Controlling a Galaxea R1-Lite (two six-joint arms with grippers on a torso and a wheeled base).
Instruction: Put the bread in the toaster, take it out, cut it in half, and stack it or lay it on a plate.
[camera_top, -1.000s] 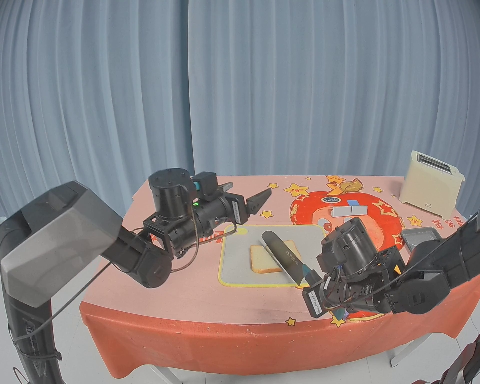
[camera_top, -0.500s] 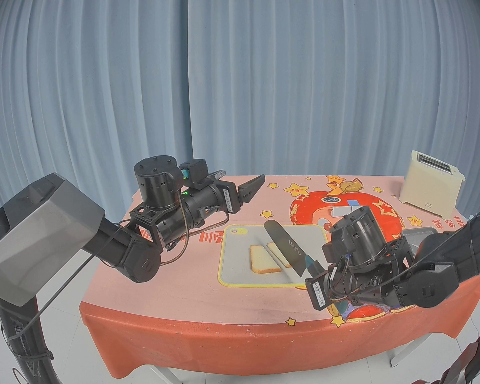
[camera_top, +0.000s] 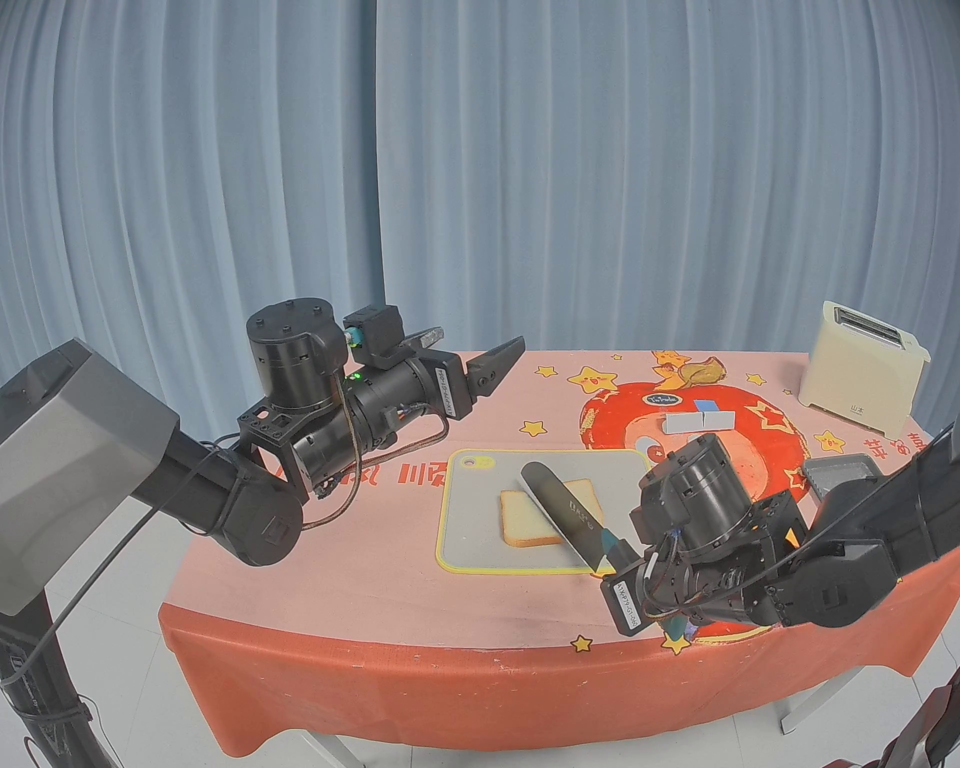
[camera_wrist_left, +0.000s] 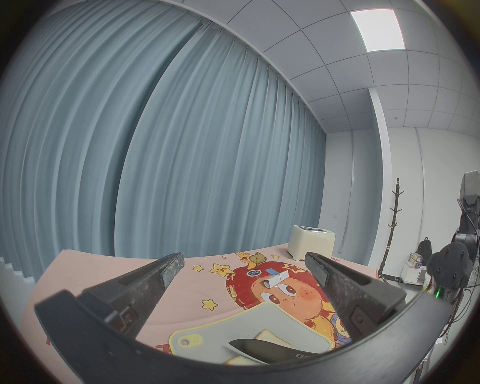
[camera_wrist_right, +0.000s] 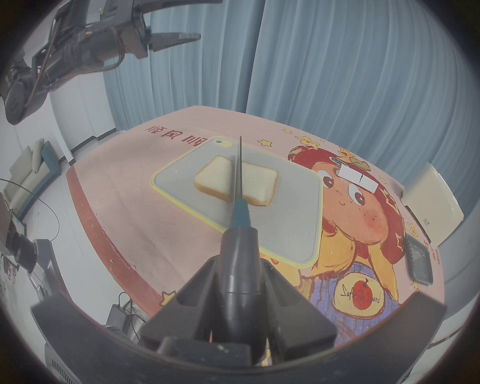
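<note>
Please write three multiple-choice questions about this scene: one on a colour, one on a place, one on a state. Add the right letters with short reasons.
1. The toaster is: A red; B cream; C black.
2. The bread lies: A in the toaster; B on the tablecloth; C on the cutting board.
3. The left gripper is: A open, empty; B shut, empty; C shut on the bread.
1 B: its body is pale cream. 2 C: the slice rests on the grey board. 3 A: its fingers stand wide apart, holding nothing.
</note>
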